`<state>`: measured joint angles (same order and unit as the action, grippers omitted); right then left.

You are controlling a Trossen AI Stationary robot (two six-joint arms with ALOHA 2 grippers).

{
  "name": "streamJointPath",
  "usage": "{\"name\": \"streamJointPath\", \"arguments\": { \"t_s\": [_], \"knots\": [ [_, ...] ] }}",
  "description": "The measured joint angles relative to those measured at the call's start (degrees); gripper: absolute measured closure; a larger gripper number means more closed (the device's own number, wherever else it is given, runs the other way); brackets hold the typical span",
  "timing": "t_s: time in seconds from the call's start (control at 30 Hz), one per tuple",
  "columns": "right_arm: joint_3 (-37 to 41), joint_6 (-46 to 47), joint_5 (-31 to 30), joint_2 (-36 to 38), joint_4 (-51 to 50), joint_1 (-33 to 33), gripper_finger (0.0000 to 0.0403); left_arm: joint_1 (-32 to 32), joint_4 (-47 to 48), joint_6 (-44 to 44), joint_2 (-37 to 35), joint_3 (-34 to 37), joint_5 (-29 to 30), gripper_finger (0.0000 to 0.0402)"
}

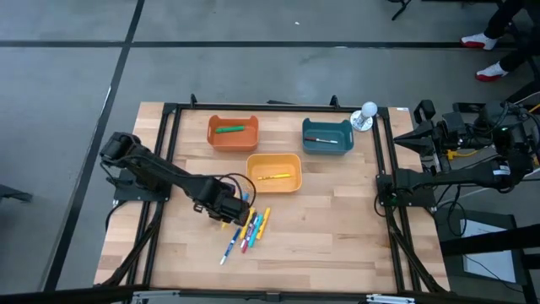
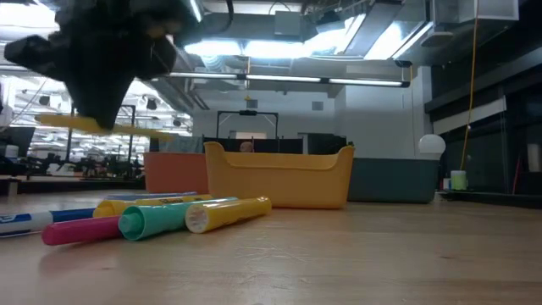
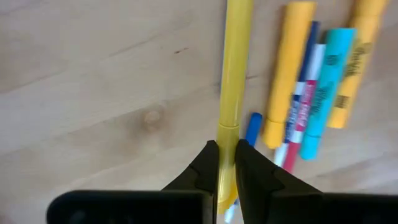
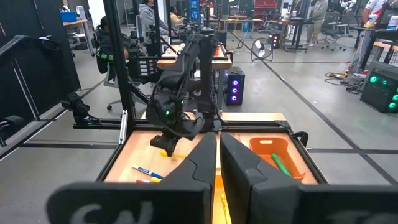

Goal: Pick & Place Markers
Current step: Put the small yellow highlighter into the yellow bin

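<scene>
My left gripper (image 3: 227, 147) (image 1: 226, 210) hangs over the table's middle front, shut on a yellow marker (image 3: 235, 68) (image 2: 118, 126). Just to its right, several loose markers (image 1: 250, 229) (image 2: 161, 217) (image 3: 311, 93) in yellow, teal, blue and pink lie flat on the wood, side by side. An orange bin (image 1: 233, 133) holds a green marker, a teal bin (image 1: 327, 136) holds a marker, and a yellow bin (image 1: 273, 172) holds a yellow one. My right gripper (image 4: 217, 148) (image 1: 392, 142) waits shut at the table's right edge. My left gripper pinches the yellow marker between its two fingers, toward one end of the barrel (image 3: 227, 132). The fingers (image 2: 100, 97) come from above, pointing down, and lie across it. The marker is lifted clear of the table and lies about level.
The three bins stand in the far half of the table, the yellow one nearest the loose markers. A white ball on a stand (image 1: 368, 111) sits at the far right corner. A black frame (image 1: 169, 152) edges the table. Bare wood (image 1: 337, 228) lies to the markers' right.
</scene>
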<state>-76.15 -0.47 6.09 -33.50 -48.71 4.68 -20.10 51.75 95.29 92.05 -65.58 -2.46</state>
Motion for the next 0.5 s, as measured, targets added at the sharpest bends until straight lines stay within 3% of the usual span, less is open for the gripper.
{"name": "streamJointPath", "arguments": {
  "t_s": [0.5],
  "knots": [
    [0.0, 0.0, 0.0, 0.0, 0.0, 0.0, 0.0379, 0.1, -1.2, -2.9, -11.3, -0.1, 9.0, 0.0401]
  ]
}}
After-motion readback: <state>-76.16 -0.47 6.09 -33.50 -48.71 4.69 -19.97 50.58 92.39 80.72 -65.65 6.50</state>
